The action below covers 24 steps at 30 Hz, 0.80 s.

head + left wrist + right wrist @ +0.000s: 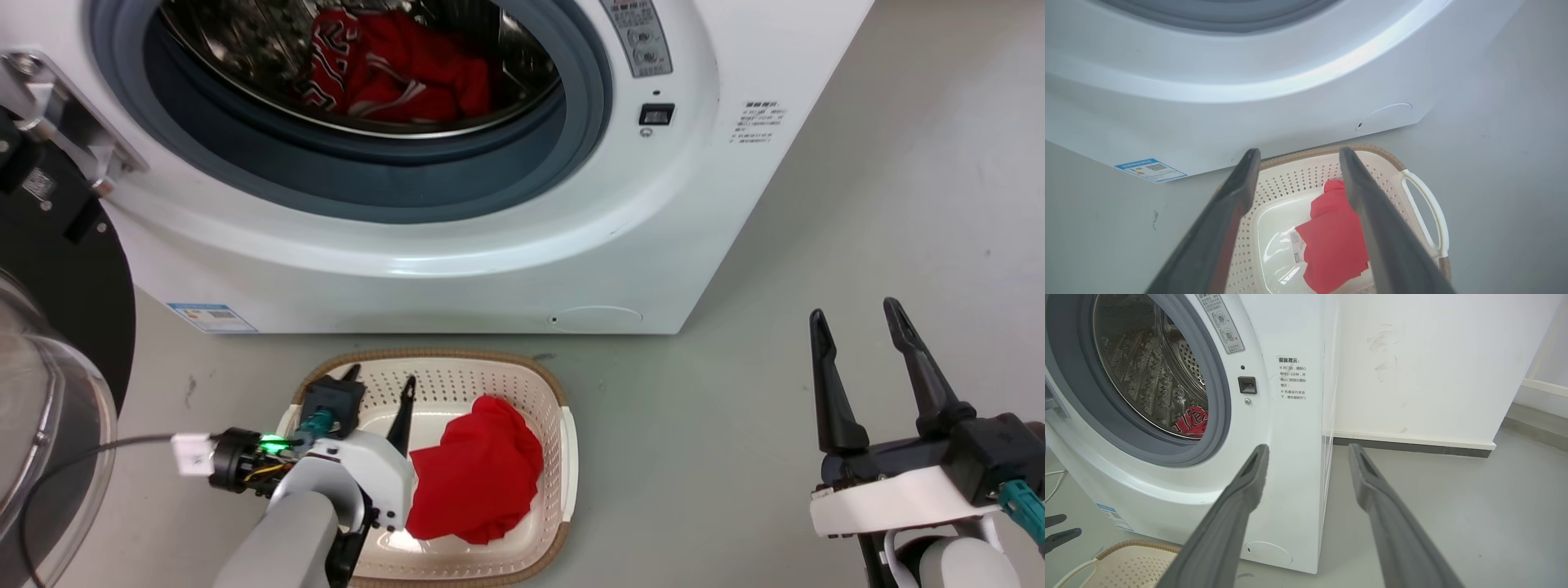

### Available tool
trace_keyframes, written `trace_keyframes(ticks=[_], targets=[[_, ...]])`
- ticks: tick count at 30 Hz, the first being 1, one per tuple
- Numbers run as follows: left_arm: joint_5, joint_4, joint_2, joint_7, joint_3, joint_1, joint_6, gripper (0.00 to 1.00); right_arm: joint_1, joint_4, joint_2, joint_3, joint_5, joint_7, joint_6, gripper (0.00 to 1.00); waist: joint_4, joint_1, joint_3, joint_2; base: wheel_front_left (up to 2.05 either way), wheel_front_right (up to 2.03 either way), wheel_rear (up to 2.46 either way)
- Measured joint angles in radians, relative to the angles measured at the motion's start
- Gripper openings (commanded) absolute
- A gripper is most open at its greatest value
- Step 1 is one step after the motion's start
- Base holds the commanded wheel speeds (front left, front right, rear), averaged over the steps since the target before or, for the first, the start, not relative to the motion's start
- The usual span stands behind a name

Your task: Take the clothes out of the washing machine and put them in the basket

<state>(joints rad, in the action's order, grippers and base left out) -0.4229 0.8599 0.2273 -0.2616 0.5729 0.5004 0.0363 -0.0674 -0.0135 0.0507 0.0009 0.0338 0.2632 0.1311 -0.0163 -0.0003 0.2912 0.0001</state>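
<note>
Grey floor [857,204] carries the washing machine [506,245] and, just in front of it, the basket [457,359] with the plain red garment [478,478] inside; the striped garment [384,69] lies low in the drum [237,49]. The left claw [380,377] over the basket and the right claw [854,310] over bare floor both stand open, empty. The striped one looks soft, light and limp, so a raised fold seems the best place to pinch.

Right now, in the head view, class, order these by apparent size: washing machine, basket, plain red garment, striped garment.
1. washing machine
2. basket
3. plain red garment and striped garment: these look alike, and the striped one lies farther off, so I leave them unranked.
</note>
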Motion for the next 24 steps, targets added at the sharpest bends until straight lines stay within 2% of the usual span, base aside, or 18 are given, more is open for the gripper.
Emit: trace_keyframes(ticks=[8,12,17,21,24], targets=[[0.070,-0.397,0.036,0.000,-0.187,-0.168,0.123,1.00,0.016,0.000,0.000,0.007,0.000,0.000,0.000,1.00,0.000,0.0000,-0.051,0.0000,0.00,0.00,0.00],[0.123,-0.551,0.034,-0.001,-0.265,-0.241,0.149,1.00,0.022,-0.001,0.000,0.010,0.002,0.000,0.000,1.00,-0.005,0.0001,-0.059,0.0000,0.00,0.00,0.00],[0.168,-0.621,0.034,-0.001,-0.319,-0.251,0.135,1.00,0.015,-0.006,0.000,0.018,0.009,0.000,0.000,1.00,-0.015,0.0001,-0.043,0.0000,0.00,0.00,0.00],[0.175,-0.608,0.035,-0.001,-0.337,-0.179,0.097,1.00,-0.006,-0.017,0.000,0.022,0.015,0.000,0.000,1.00,-0.028,0.0002,-0.013,0.0000,0.00,0.00,0.00],[0.180,-0.548,0.038,-0.001,-0.345,-0.088,0.073,1.00,-0.025,-0.022,0.000,0.025,0.018,0.000,0.000,1.00,-0.038,0.0002,0.018,0.0000,0.00,0.00,0.00]])
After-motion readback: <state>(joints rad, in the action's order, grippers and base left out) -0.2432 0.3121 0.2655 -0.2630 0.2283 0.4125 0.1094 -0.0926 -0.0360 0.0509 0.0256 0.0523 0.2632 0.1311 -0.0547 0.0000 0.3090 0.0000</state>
